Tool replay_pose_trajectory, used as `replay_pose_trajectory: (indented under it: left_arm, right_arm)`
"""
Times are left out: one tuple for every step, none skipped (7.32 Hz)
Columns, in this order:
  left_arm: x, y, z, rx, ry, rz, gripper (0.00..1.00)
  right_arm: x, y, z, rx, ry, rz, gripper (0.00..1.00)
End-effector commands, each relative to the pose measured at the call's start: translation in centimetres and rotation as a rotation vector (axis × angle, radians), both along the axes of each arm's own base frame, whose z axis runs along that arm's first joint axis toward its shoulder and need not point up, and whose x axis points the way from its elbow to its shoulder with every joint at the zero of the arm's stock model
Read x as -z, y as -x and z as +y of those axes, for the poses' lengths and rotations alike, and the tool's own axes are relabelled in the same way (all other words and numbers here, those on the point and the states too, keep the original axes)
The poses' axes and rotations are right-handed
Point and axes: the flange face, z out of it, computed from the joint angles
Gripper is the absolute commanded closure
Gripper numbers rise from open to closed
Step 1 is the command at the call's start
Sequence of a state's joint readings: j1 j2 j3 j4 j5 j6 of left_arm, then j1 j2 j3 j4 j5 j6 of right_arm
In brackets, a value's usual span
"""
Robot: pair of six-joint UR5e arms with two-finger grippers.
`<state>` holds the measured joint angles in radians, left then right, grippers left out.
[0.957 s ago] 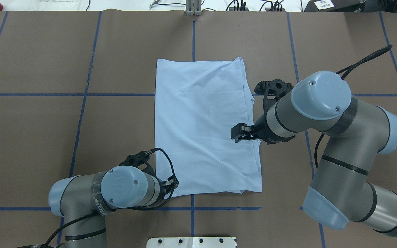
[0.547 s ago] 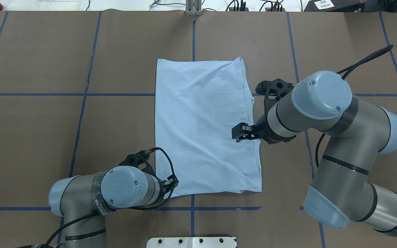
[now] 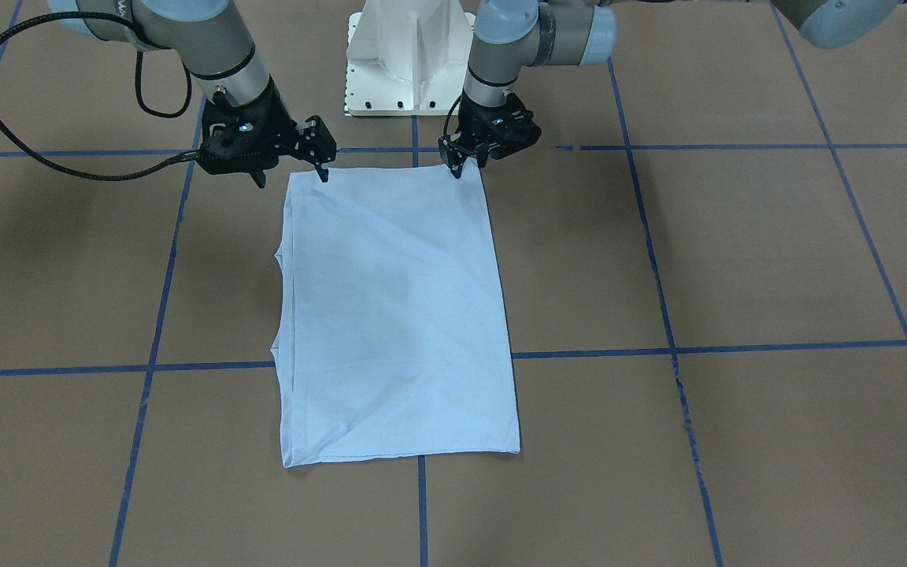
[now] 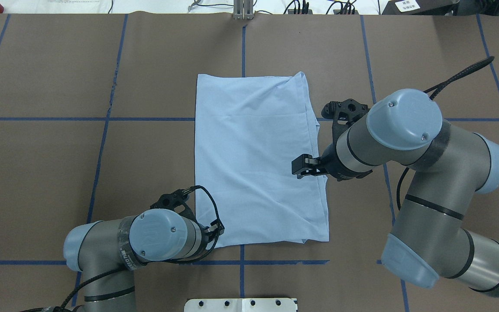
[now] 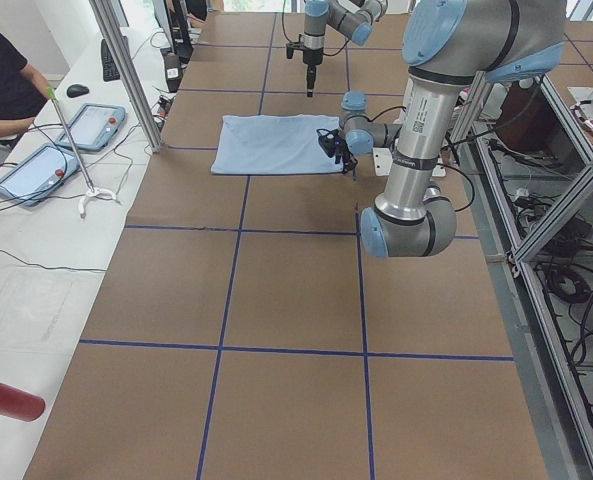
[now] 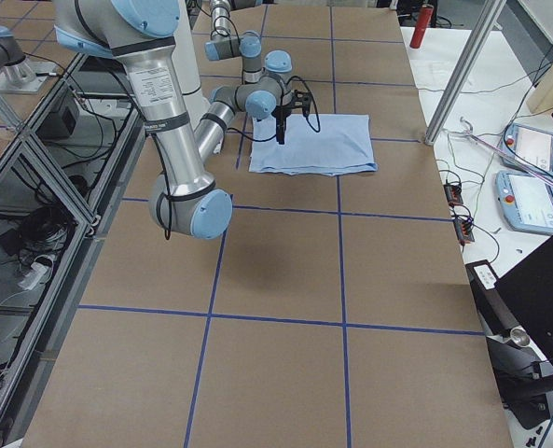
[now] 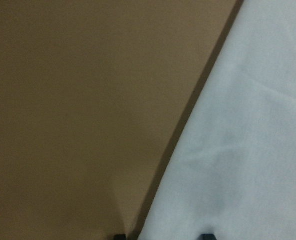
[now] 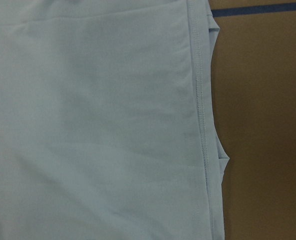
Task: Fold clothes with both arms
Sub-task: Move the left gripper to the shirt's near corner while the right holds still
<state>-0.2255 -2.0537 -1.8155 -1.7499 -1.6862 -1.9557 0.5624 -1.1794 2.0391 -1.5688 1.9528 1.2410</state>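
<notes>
The clothes are one pale blue T-shirt (image 4: 254,160) folded into a tall rectangle and lying flat mid-table (image 3: 394,315); no print or collar shows. My left gripper (image 3: 469,164) is low at the shirt's near-left corner (image 4: 218,229). It is open, and in the left wrist view its two tips (image 7: 162,236) straddle the cloth's edge (image 7: 247,150). My right gripper (image 3: 290,173) hovers open over the shirt's right edge near the robot's side (image 4: 300,167), holding nothing. The right wrist view shows only the stitched hem (image 8: 202,125), no fingers.
The white pedestal base (image 3: 410,55) stands just on the near side of the shirt. Blue tape lines (image 4: 102,130) grid the brown tabletop. Beyond the far edge lies a white bench with tablets (image 5: 36,170), a red cylinder (image 5: 6,398) and a seated person (image 5: 1,80).
Almost nothing: my left arm's elbow has crept slightly to the right. The shirt and both grippers stay where they were.
</notes>
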Motion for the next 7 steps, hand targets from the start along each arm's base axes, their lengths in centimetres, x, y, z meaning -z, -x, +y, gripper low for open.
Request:
replay_pose_trajectory:
  left_arm:
    - [0.3,-0.1,0.0,-0.001,0.0,0.003,0.63]
    - [0.3,0.0,0.0,-0.002,0.001,0.005,0.83]
    - [0.6,0.1,0.0,-0.002,-0.002,0.009,1.0]
    - [0.7,0.4,0.1,-0.006,-0.009,0.011,1.0]
    - [1.1,0.5,0.1,-0.008,-0.013,0.017,1.0]
    - [1.6,0.9,0.3,-0.018,-0.019,0.02,1.0]
    - [1.8,1.0,0.3,-0.021,-0.021,0.025,1.0]
  right_arm:
    - [-0.1,-0.1,-0.1,-0.002,0.001,0.001,0.0]
    - [-0.1,-0.2,-0.2,-0.005,0.001,0.001,0.0]
    - [-0.1,-0.2,-0.2,-0.005,0.001,0.001,0.0]
    - [-0.1,-0.2,-0.2,-0.005,0.001,0.002,0.0]
    - [-0.2,-0.2,-0.1,-0.004,0.002,0.004,0.0]
    - [-0.5,0.0,0.0,-0.011,0.019,0.008,0.0]
    - [-0.7,1.2,1.2,-0.047,0.101,0.005,0.0]
